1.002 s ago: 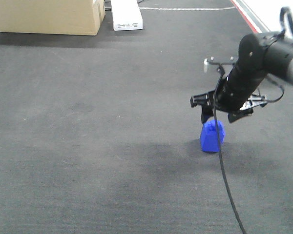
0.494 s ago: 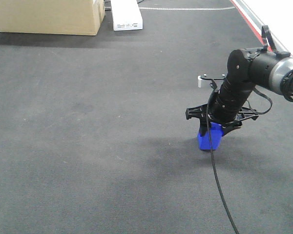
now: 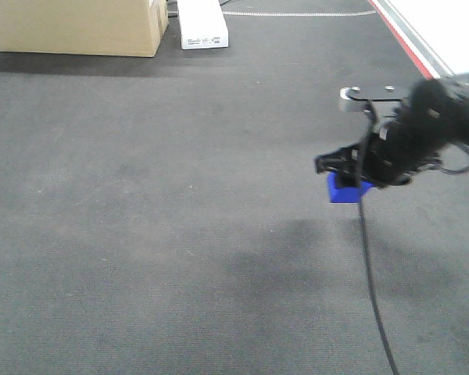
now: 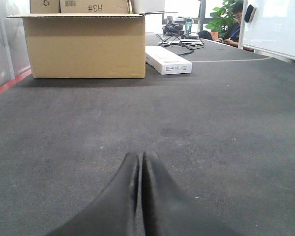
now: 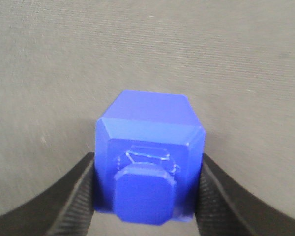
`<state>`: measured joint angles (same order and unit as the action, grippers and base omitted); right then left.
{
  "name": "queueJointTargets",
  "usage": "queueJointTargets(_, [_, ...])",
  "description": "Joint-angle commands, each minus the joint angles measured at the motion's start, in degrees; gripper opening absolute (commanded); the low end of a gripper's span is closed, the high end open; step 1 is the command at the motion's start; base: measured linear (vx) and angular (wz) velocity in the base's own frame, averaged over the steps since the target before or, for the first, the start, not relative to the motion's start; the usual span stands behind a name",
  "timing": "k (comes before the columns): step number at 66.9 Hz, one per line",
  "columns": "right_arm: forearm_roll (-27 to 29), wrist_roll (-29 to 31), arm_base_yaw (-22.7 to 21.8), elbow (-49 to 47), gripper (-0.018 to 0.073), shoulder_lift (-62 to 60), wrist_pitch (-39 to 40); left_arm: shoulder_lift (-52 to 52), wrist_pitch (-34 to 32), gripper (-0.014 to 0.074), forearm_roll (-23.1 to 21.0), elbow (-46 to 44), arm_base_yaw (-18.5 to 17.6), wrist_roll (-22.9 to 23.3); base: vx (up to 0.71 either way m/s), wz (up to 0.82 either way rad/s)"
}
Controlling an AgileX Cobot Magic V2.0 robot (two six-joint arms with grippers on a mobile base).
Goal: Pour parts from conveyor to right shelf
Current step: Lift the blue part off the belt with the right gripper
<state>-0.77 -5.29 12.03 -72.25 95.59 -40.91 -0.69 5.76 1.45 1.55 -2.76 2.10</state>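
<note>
A bright blue part (image 3: 345, 192) (image 5: 150, 162), a bevelled block with a square knob facing the camera, hangs a little above the dark grey conveyor belt (image 3: 156, 234). My right gripper (image 3: 348, 173) (image 5: 148, 196) is shut on it, its ribbed black fingers (image 5: 78, 196) pressing both sides. My left gripper (image 4: 140, 160) rests low over the belt (image 4: 211, 128), its two black fingers shut together with nothing between them. The right shelf is out of view.
A large cardboard box (image 3: 78, 27) (image 4: 86, 44) and a flat white box (image 3: 202, 23) (image 4: 168, 60) stand at the belt's far end. A red rail (image 3: 402, 39) runs along the right edge. A black cable (image 3: 373, 289) trails down from the right arm.
The right gripper closed on the blue part and lifted it off the belt, moving slightly up. The left gripper shows no earlier view.
</note>
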Motion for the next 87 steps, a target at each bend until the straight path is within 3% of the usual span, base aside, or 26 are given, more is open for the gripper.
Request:
queueJointTargets(1, [-1.5,0.2,-0.2,4.6,-0.0005,-9.1,5.4,-0.7,-4.5,-0.0006,-0.4,-1.1,-0.3,0.4,0.0,0.0])
queueJointTargets(17, [-0.6,-1.3,-0.2,20.6,-0.0005,-28.2,11.7,-0.7,-4.5,-0.0006,-0.4,-1.1,-0.3,0.4,0.0,0.0])
queueJointTargets(36, [-0.7,-2.4,-0.2,33.8,-0.0005,-56.6,8.2,-0.7,-4.5,-0.0006,-0.4,-1.1,-0.3,0.4,0.0,0.0])
queueJointTargets(51, [-4.2,-2.2,-0.2,40.1,-0.0005,-73.0,3.6,-0.7,-4.5,-0.0006,-0.4,-1.1,-0.3,0.4,0.0,0.0])
queueJointTargets(65, [-8.5,-2.1,-0.2,47.0,-0.0005,-90.6,10.4,-0.7,-4.5,-0.0006,-0.4,-1.1,-0.3,0.4,0.0,0.0])
queueJointTargets(72, [-8.6,-2.1,-0.2,51.0,-0.0005,-97.0,14.9,-0.7,-4.5,-0.0006,-0.4,-1.1,-0.3,0.4,0.0,0.0])
queueJointTargets(87, [-10.7,-1.9,-0.2,52.9,-0.0005,-95.6,20.0,-0.7,-4.5,-0.0006,-0.4,-1.1,-0.3,0.4,0.0,0.0])
